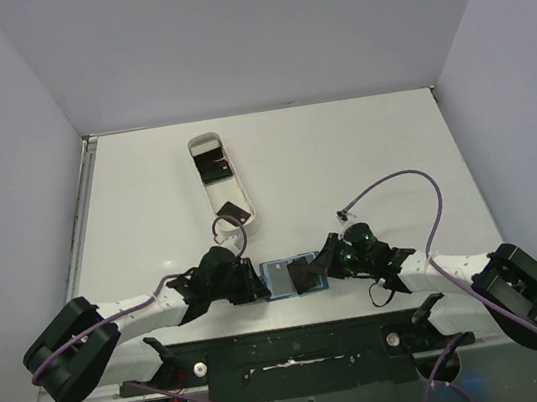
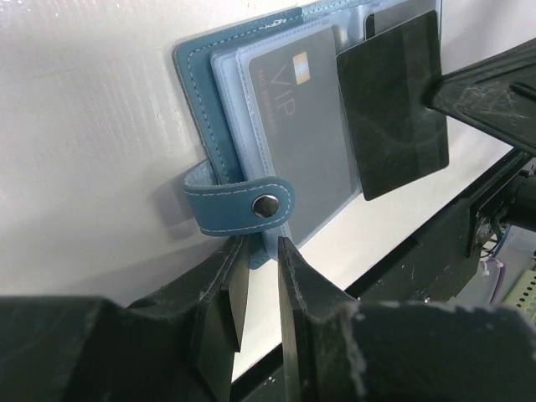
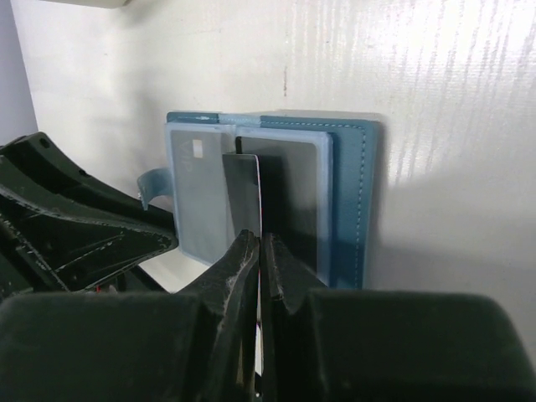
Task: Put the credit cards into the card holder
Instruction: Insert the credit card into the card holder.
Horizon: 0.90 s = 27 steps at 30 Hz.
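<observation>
Bare white walls are boxing in a white surface [image 1: 362, 147], and near its front edge the teal card holder [image 1: 278, 278] is lying open between the two arms. The left hand [image 1: 257, 286] is sitting at the holder's left edge, just below the snap tab [image 2: 243, 201], apparently to keep the holder from sliding while a card goes in. Its fingers [image 2: 230, 293] are standing a narrow gap apart with the holder's edge at their tips, and I cannot tell whether they are actually pinching it. The right hand [image 1: 321, 270] is facing it from the other side, clamped tight on one black card [image 2: 392, 113]. It is holding that card tilted over the holder's clear sleeves, seemingly aiming its edge at a pocket mouth, though the card is not yet inside. One sleeve is showing a grey card marked VIP [image 2: 293, 126]. More credit cards [image 1: 213, 166] are lying in the long white tray [image 1: 204, 185] further back, well apart from the holder, so I judge the job is far from finished.
</observation>
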Each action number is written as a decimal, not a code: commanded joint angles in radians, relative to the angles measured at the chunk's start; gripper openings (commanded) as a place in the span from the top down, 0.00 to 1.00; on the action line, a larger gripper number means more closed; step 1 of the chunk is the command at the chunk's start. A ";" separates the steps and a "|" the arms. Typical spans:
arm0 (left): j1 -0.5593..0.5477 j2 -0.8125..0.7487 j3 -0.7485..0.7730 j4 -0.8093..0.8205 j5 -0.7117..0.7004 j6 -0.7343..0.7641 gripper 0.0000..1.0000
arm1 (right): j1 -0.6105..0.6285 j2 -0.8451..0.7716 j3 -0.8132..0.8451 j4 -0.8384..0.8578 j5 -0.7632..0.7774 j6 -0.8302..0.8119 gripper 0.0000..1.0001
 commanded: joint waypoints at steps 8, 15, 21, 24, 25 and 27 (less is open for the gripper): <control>-0.006 0.039 0.029 0.007 -0.037 0.043 0.81 | -0.013 0.073 -0.011 0.083 0.010 -0.057 1.00; -0.006 0.033 0.031 -0.001 -0.038 0.045 0.81 | -0.017 0.093 0.003 0.084 0.033 -0.081 1.00; -0.006 0.033 0.030 -0.004 -0.036 0.043 0.81 | -0.018 0.093 0.007 0.083 0.062 -0.094 1.00; -0.006 0.032 0.030 -0.001 -0.032 0.038 0.81 | -0.017 0.093 0.005 0.090 0.072 -0.096 1.00; -0.006 0.030 0.028 0.003 -0.030 0.036 0.81 | -0.017 0.094 0.005 0.094 0.072 -0.098 1.00; -0.006 0.028 0.027 0.008 -0.027 0.035 0.81 | -0.017 0.099 0.009 0.097 0.078 -0.104 1.00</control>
